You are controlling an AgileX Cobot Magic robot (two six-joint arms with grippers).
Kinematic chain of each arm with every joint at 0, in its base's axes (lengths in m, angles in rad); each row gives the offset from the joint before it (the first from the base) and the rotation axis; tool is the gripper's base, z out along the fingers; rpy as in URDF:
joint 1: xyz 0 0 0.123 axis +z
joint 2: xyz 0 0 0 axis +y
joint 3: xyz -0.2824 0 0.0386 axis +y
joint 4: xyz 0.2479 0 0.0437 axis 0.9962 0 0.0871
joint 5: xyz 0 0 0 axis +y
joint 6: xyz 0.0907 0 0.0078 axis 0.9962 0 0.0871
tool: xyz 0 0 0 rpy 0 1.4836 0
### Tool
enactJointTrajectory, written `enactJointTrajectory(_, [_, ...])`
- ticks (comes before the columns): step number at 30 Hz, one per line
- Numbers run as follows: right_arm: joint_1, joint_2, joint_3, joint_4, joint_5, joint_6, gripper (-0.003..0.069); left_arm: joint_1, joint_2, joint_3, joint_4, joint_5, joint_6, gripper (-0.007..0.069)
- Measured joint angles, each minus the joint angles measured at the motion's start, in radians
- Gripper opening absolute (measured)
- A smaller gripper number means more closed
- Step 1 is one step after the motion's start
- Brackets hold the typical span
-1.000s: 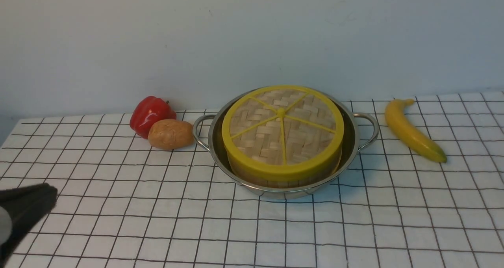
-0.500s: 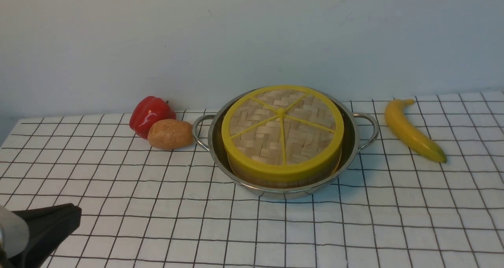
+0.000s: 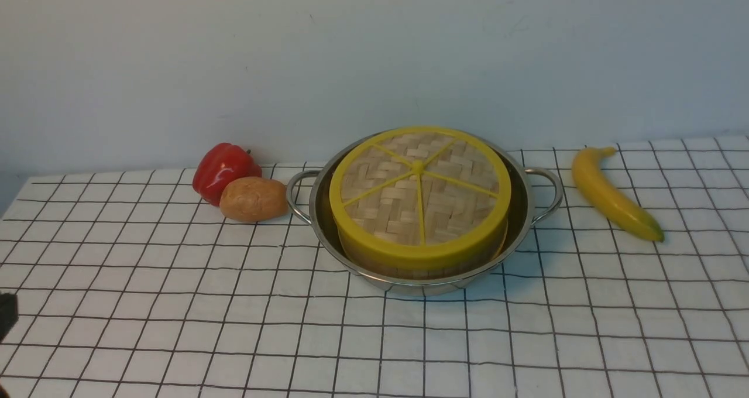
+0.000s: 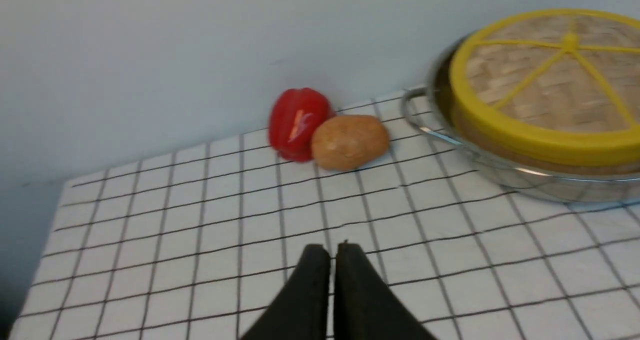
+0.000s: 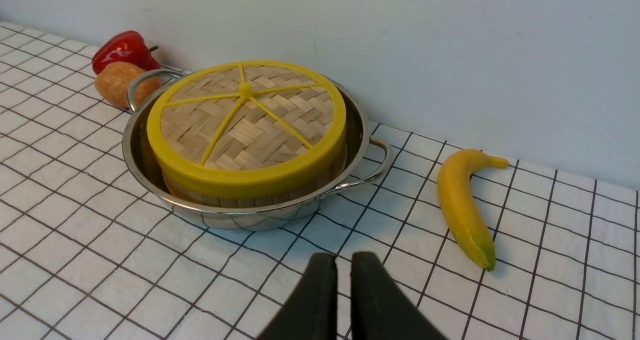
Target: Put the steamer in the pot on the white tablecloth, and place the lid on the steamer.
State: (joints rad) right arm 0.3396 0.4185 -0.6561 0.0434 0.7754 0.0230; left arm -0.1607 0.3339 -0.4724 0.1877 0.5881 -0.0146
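Since a moment ago the left pincer [image 4: 332, 252] has drawn back nearly out of the front view, jaws almost touching, holding nothing; the right pincer [image 5: 343, 262], nearly shut and empty too, has barely moved. Beyond, on the white grid-lined tablecloth [image 3: 175, 304], the woven yellow-rimmed lid [image 3: 419, 190] caps the bamboo steamer [image 3: 409, 267] inside the shiny steel pot [image 3: 521, 222]. Little risk remains, though a careless return sweep might knock the lid askew.

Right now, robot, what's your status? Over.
Left claw and right claw shut, empty. Lid on steamer, steamer in pot. Nothing in the way.
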Motion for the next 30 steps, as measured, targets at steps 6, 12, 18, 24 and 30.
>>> enactJointTrajectory(6, [0.000, 0.000, 0.000, 0.002, 0.000, 0.000, 0.0092, 0.136, -0.174, 0.250, 0.001, -0.160, 0.000, 0.0022])
enactJointTrajectory(12, [0.000, 0.000, 0.000, 0.003, 0.000, 0.002, 0.0111, 0.158, -0.315, 0.408, 0.001, -0.228, 0.000, 0.0022])
enactJointTrajectory(18, [0.000, 0.001, 0.000, 0.003, -0.001, 0.002, 0.0142, 0.160, -0.332, 0.479, 0.003, -0.244, 0.002, 0.0043])
enactJointTrajectory(24, [0.000, 0.002, 0.000, 0.003, -0.001, 0.002, 0.0158, 0.160, -0.333, 0.479, 0.003, -0.246, 0.003, 0.0050])
enactJointTrajectory(30, [0.000, 0.002, 0.000, 0.003, -0.001, 0.002, 0.0174, 0.160, -0.333, 0.479, 0.003, -0.246, 0.003, 0.0055])
